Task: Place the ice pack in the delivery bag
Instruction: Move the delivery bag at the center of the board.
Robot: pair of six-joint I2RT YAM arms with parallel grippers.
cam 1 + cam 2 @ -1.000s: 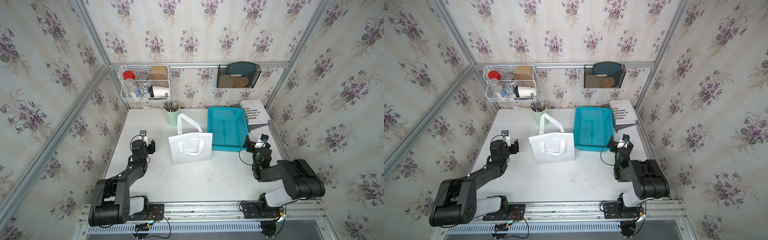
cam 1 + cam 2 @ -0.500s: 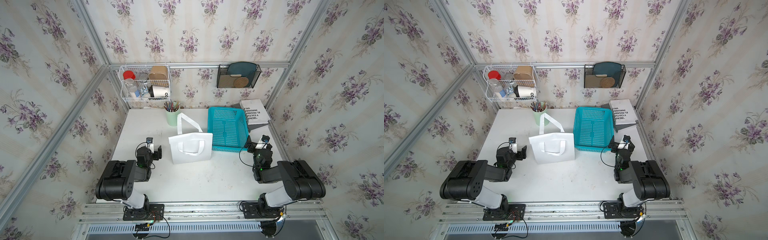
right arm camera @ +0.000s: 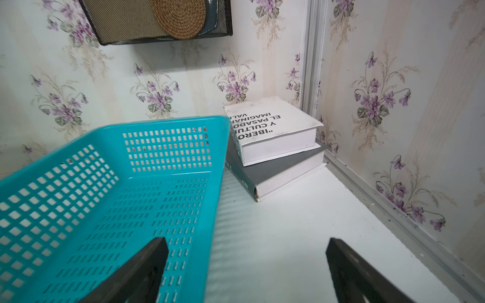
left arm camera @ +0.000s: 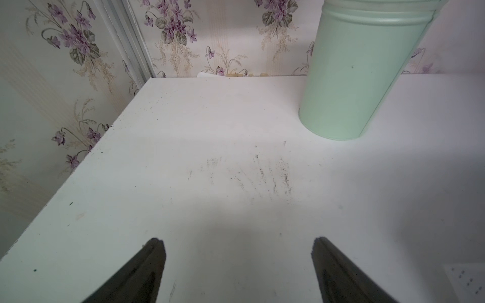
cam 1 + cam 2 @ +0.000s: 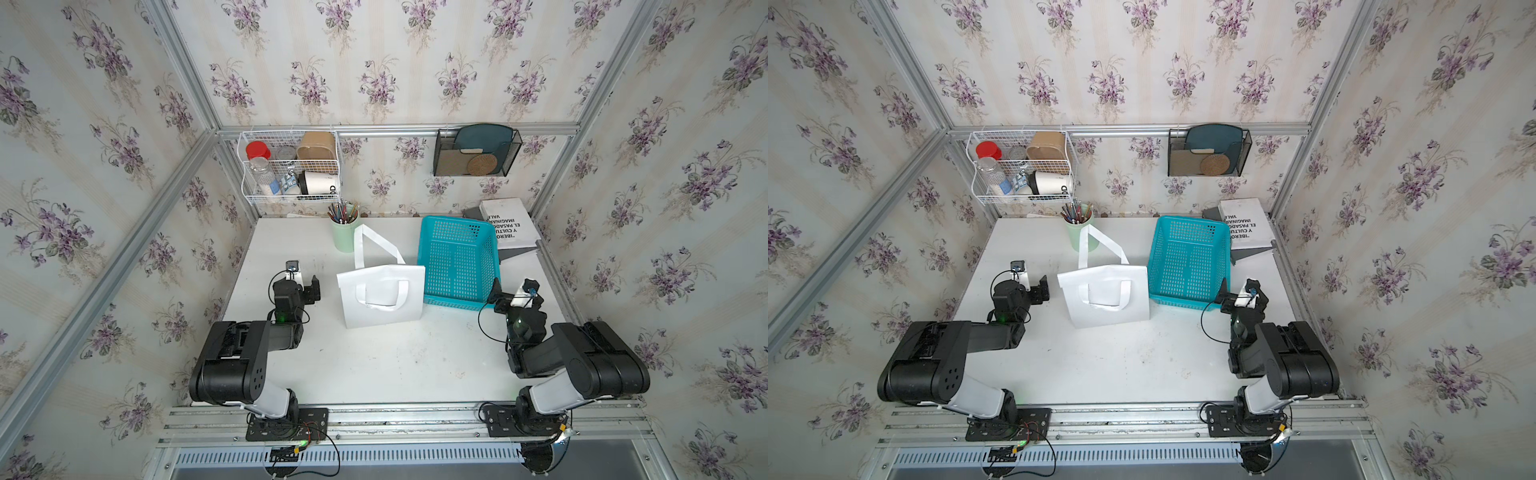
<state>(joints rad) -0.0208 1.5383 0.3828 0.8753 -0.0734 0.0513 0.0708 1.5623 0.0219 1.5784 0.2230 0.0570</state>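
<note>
Both arms lie folded low at the front of the table point(image 5: 374, 365). The left hand point(image 4: 237, 241) has its fingers point(image 4: 147, 267) spread wide, with only bare table between them; it holds nothing. The right hand point(image 3: 246, 241) is equally spread and empty. One of its fingers lines up with the near corner of the turquoise basket point(image 5: 457, 226); whether they touch cannot be told.

The delivery bag point(image 5: 380, 316) stands mid-table between the two hands, just beside the basket. One loop handle drapes down its front.

The ice pack shows in no view: none lies on the table or in the basket. Judgement: it is inside the bag, whose interior is hidden, and the step in hand is clearing away.

To do this well, each hand stays apart from the loops and bag walls, since a light bag probably tips if snagged. The right hand rises before any sideways travel, clearing the basket rim.

Farther back, the green pencil cup point(image 5: 345, 237) and the stacked books point(image 5: 509, 224) need no attention.
</note>
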